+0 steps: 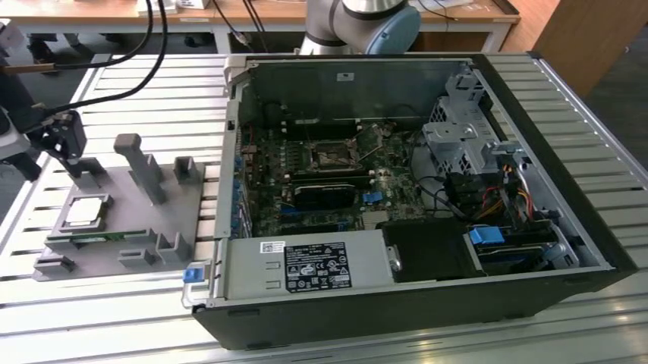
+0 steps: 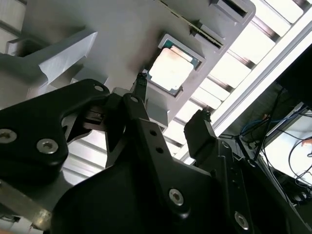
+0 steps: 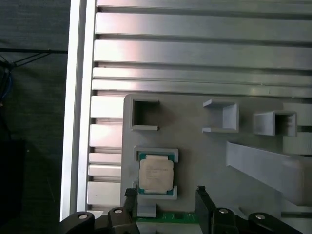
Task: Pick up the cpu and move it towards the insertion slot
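Observation:
The cpu [image 1: 86, 211] is a small silvery square chip lying flat in a raised frame on the grey fixture plate [image 1: 121, 189], at the exterior view's left. My gripper [image 1: 65, 152] hangs just above that plate, a little beyond the chip and apart from it. In both wrist views the cpu [image 2: 173, 68] [image 3: 156, 174] lies below the gripper [image 2: 170, 103] [image 3: 165, 196], whose black fingers [image 3: 203, 195] stand open with nothing between them. The insertion slot [image 1: 332, 157] is the square metal-framed socket on the motherboard inside the open computer case.
Grey uprights [image 1: 142, 167] and small pockets [image 3: 144, 114] rise from the fixture plate around the chip. A green memory stick [image 1: 91, 238] lies along the plate's near side. The case wall [image 1: 231, 152] stands between plate and socket. Cables [image 1: 121, 76] cross the slatted table.

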Controlling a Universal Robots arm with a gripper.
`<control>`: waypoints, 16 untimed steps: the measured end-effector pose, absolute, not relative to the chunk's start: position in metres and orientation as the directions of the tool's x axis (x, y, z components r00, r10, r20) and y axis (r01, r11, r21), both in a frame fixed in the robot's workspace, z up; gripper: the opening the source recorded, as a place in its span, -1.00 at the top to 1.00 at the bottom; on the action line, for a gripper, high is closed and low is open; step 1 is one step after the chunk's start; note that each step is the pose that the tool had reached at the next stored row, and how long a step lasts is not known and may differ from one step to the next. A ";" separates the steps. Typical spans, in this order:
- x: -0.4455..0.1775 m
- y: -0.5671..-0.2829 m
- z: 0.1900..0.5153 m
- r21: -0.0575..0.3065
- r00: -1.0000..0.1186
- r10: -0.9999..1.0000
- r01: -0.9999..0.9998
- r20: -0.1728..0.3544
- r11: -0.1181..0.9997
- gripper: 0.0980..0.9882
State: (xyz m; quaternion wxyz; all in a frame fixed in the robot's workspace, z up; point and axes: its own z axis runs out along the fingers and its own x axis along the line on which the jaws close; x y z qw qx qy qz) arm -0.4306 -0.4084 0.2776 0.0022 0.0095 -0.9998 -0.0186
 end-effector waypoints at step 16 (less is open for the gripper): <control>-0.434 -0.413 0.254 0.037 -1.000 -0.019 -0.019 0.004 0.999 -0.39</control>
